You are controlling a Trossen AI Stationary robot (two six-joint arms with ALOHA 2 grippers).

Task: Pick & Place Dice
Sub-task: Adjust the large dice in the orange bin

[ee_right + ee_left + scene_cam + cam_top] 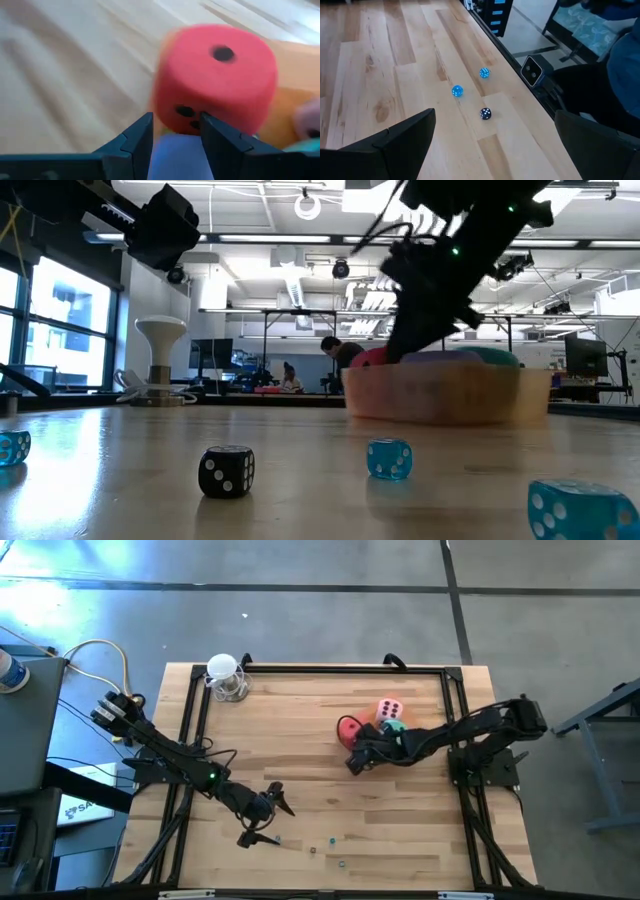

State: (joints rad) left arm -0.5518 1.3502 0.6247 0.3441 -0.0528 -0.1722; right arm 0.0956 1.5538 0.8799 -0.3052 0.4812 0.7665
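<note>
The red die (pixel 348 728), pink die (pixel 390 710) and teal die (pixel 396 726) are bunched at the table's right middle, on a translucent orange tray (pixel 445 398). The low view shows the purple die (pixel 442 358) lying between the red and the teal one. My right gripper (pixel 176 125) slants down into this cluster from the right. Its fingers stand a narrow gap apart, with the purple die (pixel 175 157) filling that gap and the red die (pixel 215 75) just beyond the tips. My left gripper (pixel 268 823) hovers open near the front left, touching nothing. My right gripper has the purple die's surface (pixel 172 150) between its two fingers, reaching from one finger to the other. The fingers slant down from the table's right side. The die lies low in the tray beside the red die. Which faces the fingers press on is hidden by the fingers themselves.
Several tiny dice lie near the front edge under my left gripper: three blue (pixel 457 91) (pixel 484 73) and a black one (pixel 485 113). A white stand (pixel 225 675) is at the far left corner. A black frame (pixel 330 668) borders the table. Bare wood lies in the middle.
</note>
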